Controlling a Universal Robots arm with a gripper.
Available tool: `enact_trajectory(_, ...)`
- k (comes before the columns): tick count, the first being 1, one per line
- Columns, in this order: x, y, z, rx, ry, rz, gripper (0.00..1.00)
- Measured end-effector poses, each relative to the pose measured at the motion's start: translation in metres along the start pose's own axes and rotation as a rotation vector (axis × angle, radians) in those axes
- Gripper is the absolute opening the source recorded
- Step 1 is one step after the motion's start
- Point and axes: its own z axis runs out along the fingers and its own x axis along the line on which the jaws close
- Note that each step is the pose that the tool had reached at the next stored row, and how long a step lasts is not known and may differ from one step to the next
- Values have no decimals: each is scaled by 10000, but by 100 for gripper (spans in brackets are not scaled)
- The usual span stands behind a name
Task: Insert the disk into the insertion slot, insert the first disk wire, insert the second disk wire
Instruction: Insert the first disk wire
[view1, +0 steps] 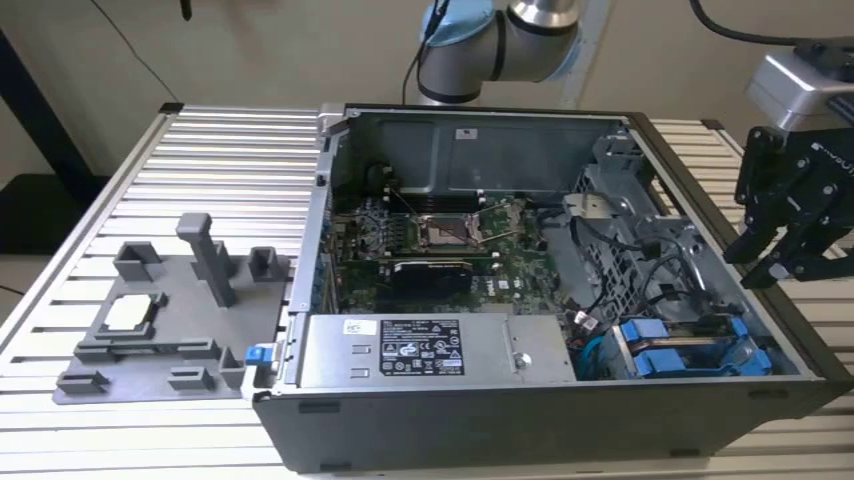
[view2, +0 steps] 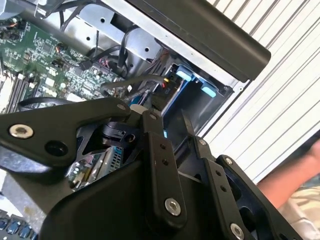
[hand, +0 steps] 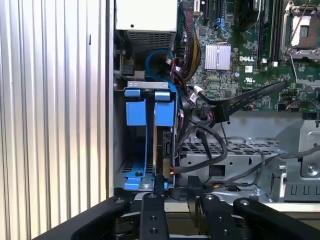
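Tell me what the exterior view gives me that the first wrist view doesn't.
The exterior view adds the grey fixture tray on the table at its left, the arm's base, and the gripper hanging open by the case's edge at its right. The first wrist view adds the silver heatsink. Shared: two blue carriers in the drive cage, the power-supply box, the motherboard.

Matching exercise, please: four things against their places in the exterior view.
1 tool
2 power-supply box
3 blue drive carriers
4 grey fixture plate

A on the table, at the exterior view's left
B inside the computer case, exterior view's right corner
C in the air outside the case
D inside the case, against its near wall

Pairs: 1-C, 2-D, 3-B, 4-A
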Motion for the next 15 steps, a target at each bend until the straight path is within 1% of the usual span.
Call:
enact_trajectory(4, -107, 5, 4, -3, 33, -2, 33)
enact_trajectory(9, -240, 34, 10, -3, 75, -2, 33)
enact_trajectory(12, -285, 65, 11, -3, 104, -3, 33)
enact_trajectory(15, -302, 123, 10, -3, 113, -4, 33)
